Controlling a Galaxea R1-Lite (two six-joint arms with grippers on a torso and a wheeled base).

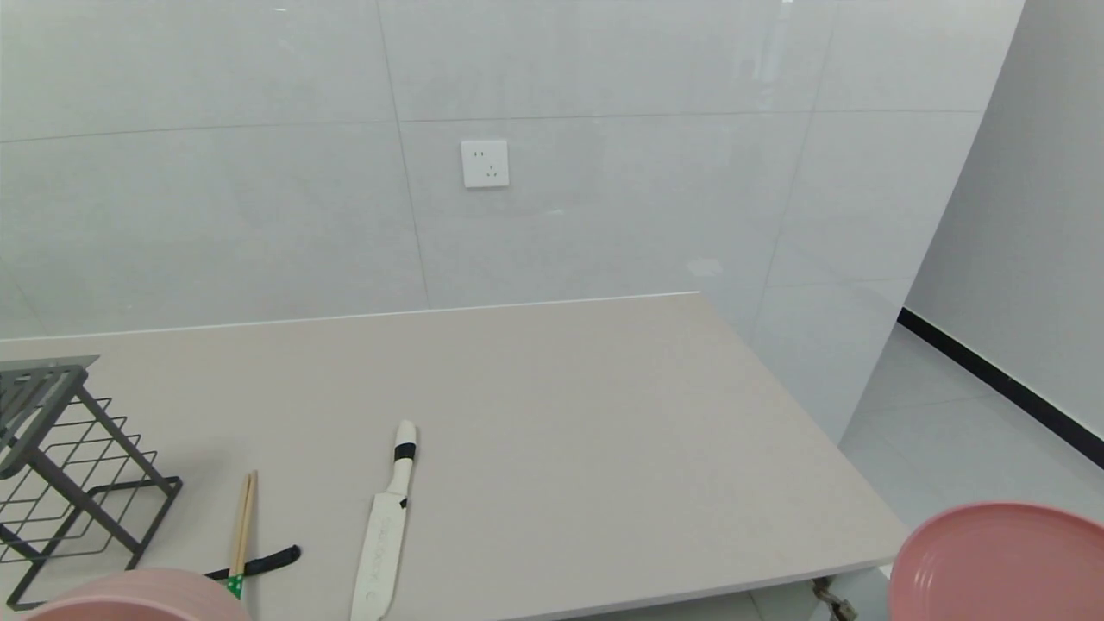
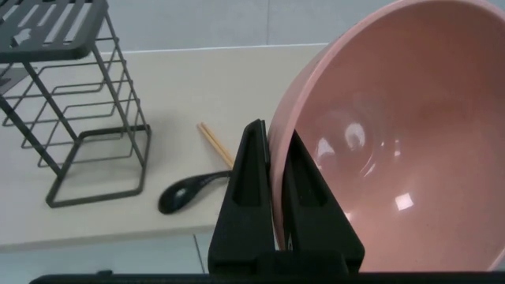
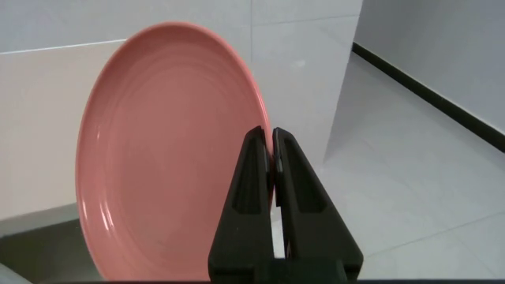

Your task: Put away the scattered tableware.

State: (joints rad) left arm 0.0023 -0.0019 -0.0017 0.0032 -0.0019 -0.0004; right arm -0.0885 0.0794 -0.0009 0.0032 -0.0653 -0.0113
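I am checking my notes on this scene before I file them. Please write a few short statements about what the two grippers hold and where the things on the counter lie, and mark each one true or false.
1. The left gripper is shut on the rim of a pink bowl. True.
2. The right gripper is open and holds nothing. False: it is shut on the rim of a pink plate.
3. The chopsticks lie inside the wire rack. False: they lie on the counter, beside the rack.
4. A black spoon lies on the counter close to the chopsticks. True.
5. A white knife lies flat on the counter, apart from the rack. True.
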